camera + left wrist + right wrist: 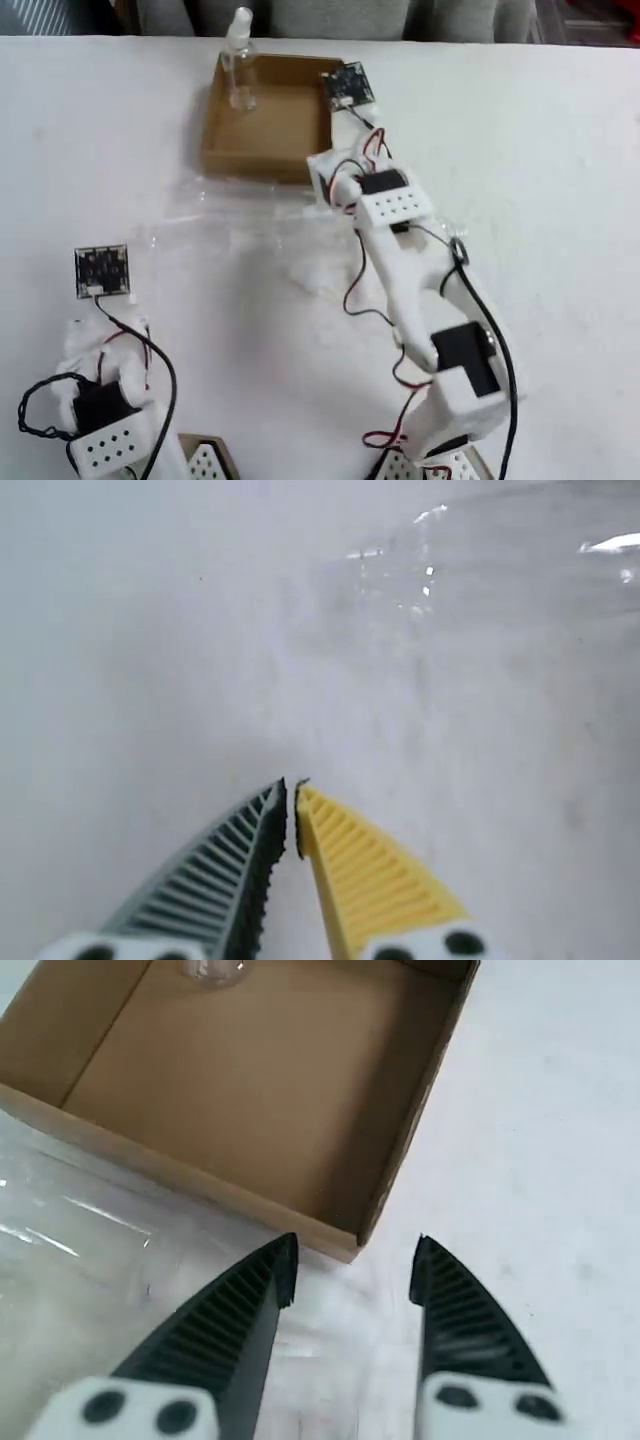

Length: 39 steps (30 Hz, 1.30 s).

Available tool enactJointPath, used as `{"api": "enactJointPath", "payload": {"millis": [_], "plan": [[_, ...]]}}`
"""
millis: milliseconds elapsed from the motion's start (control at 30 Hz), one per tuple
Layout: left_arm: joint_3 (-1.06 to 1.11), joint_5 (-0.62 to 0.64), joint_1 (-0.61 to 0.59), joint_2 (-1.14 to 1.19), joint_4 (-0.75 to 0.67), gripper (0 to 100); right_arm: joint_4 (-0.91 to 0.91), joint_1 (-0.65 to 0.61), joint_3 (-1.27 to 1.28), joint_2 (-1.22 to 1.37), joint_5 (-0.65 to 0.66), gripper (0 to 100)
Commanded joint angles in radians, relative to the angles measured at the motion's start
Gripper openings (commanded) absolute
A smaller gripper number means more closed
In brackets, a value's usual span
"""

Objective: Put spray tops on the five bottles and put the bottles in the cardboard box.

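Bottle (240,70) — clear plastic, spray top (241,22) on — stands upright inside the cardboard box (255,162), in the corner farthest from the right claw (352,1260), diagonally across the box floor from it. That right claw is spread wide w/ nothing between its jaws and hovers just outside the box's near corner, over the tabletop (520,150). The left claw (292,792) is pinched closed, tips touching, empty, well apart from box & bottle, w/ bare tabletop ahead of it. More clear plastic bottles lie on their sides along the box's front wall, just beside the right claw. Handling, as a judgement: the bottle looks empty, so prob. v. light & easy to tip. Its smooth walls are likely slippery, and thin plastic may give under a hard squeeze. Best hold is mid-body, across the round section — not the spray top, which could twist or pop off.
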Motion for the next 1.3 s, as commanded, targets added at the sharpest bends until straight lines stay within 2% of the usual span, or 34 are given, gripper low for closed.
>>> {"api": "enactJointPath", "payload": {"millis": [0, 500, 1267], "plan": [[-0.006, -0.009, 0.016, -0.044, 0.029, 3, -0.002, -0.001, -0.118, 0.058, -0.011, 15.5], [0.002, -0.009, 0.016, -0.053, 0.031, 3, 0.001, 0.018, -0.365, 0.297, -0.011, 15.3], [0.003, -0.009, 0.016, -0.053, 0.026, 3, 0.041, 0.019, -0.371, 0.162, -0.012, 15.4]]}}
